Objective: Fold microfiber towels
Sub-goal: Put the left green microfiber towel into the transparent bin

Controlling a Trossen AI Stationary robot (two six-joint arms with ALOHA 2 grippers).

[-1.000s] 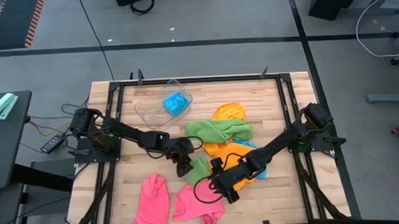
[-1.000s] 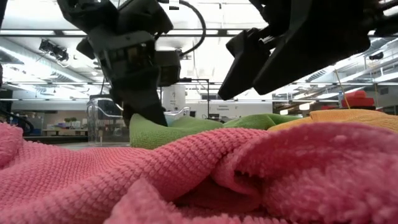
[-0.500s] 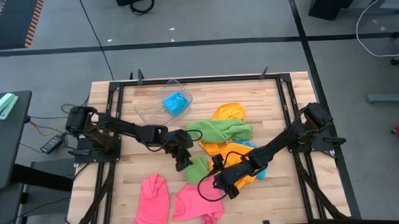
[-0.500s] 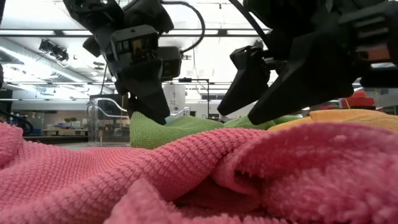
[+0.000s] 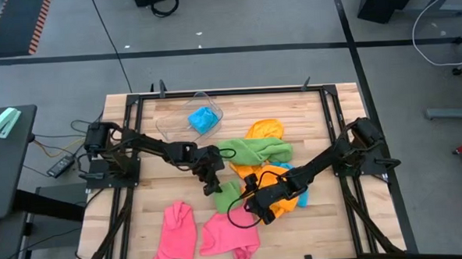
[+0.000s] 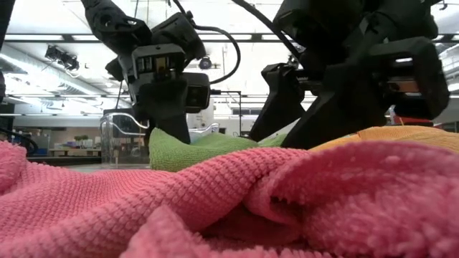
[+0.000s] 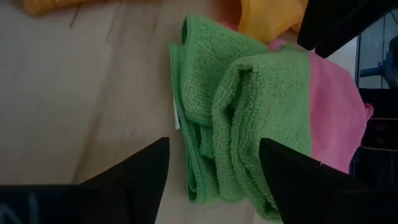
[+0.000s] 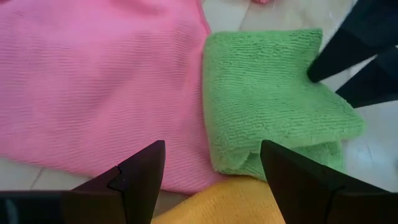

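The folded green towel (image 7: 249,118) lies just ahead of the left gripper (image 7: 211,165), between its spread fingers, on the table (image 7: 74,93). The fingers stand wide apart and nothing is held by them. The right gripper (image 8: 211,168) is also spread wide and empty, with the same towel's corner just beyond it and a pink towel (image 8: 99,87) to one side. In the high view both grippers are seen meeting over the green towel (image 5: 228,195), the left gripper (image 5: 211,183) on one side and the right gripper (image 5: 254,207) on the other.

The step in hand is judged to be the finishing of this fold. The layers are uneven, with one edge bulging. For a clean result, the loose edge would best be pinched at its corner only, so that the lower layers are not dragged. The pink towel touches the green one and the orange towel (image 8: 211,208) overlaps its edge, so neither should be caught in the grip.
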